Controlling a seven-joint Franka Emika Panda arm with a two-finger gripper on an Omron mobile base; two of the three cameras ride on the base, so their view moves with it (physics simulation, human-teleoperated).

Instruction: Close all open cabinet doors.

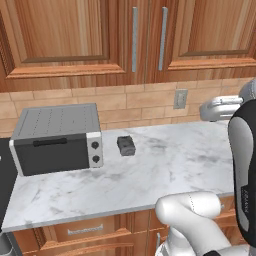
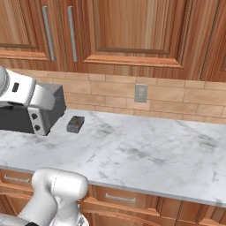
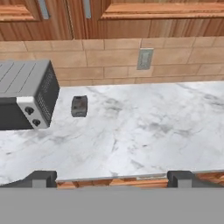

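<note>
2 cabinet doors (image 1: 100, 35) sit shut above the counter (image 1: 165, 165); gripper (image 3: 112, 177) spread wide.

toaster oven (image 1: 57, 139) left on counter (image 1: 165, 170), cabinet doors (image 1: 65, 37) above

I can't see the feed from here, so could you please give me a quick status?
Gripper open, empty, above counter edge. Two cabinet doors ahead look shut. Toaster oven left, small dark object beside it; nothing in the way.
</note>
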